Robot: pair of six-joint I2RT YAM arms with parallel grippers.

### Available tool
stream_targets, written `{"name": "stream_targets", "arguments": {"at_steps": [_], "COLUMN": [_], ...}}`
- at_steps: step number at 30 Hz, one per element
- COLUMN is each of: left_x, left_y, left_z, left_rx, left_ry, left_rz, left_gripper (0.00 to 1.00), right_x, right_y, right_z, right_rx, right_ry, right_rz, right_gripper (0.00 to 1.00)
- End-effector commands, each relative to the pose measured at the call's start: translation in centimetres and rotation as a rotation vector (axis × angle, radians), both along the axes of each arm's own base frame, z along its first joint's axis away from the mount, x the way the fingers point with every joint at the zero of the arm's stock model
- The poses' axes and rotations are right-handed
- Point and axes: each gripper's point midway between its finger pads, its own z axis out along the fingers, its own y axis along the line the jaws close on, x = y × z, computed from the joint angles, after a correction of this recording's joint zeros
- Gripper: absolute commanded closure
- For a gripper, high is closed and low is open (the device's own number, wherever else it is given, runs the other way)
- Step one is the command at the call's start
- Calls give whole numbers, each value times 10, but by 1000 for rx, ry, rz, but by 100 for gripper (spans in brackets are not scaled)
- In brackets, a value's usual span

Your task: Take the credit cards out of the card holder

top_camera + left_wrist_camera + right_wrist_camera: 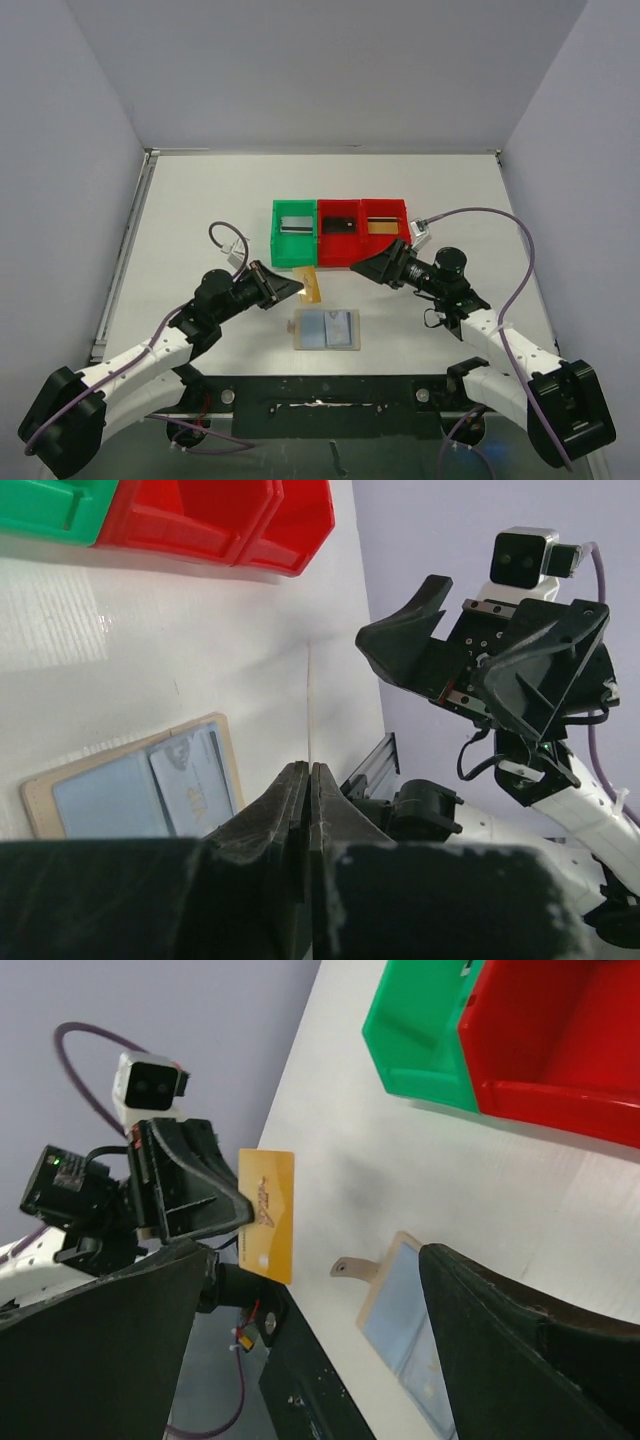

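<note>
Firmly, left tool (297, 286) pinches glossy gold card (270, 1210) (thin, rectangular).

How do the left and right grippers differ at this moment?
The left gripper is shut, pinching a gold-orange credit card by one edge; the right gripper stands wide open and empty. The left gripper sits before the green plastic bin, the right gripper before the red plastic bins. Both are black and face each other beyond the open tan card holder.

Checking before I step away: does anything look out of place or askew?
Nothing spilled or damaged. The only stray item is a gold card, pinched in the left gripper; the card holder lies open and flat.
</note>
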Motion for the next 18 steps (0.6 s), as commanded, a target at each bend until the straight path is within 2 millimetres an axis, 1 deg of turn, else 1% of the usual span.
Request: {"name": "stream_targets", "arguments": {"at_steps": [1, 4, 6, 8, 14, 18], "left_x": [-7, -9, -10, -10, -12, -13], "left_y": [-5, -9, -10, -10, -9, -11], "left_z": [42, 47, 52, 56, 60, 66], "left_rx": [-170, -175, -187, -193, -193, -201], "left_ry": [-86, -106, -122, -143, -172, -194], "left_rz": [-84, -113, -128, -129, -134, -146], "left_gripper": [100, 100, 100, 100, 100, 100], "right_x": [-13, -18, -15, -14, -24, -30], "right_y": [19, 29, 32, 34, 50, 58], "right_z": [29, 31, 30, 30, 45, 46], "right_rx": [66, 64, 56, 54, 68, 75], "right_ry": [-106, -118, -114, -117, -172, -166], "right_rz": [127, 180, 161, 156, 253, 297], "right_gripper": [11, 17, 21, 23, 30, 37]}}
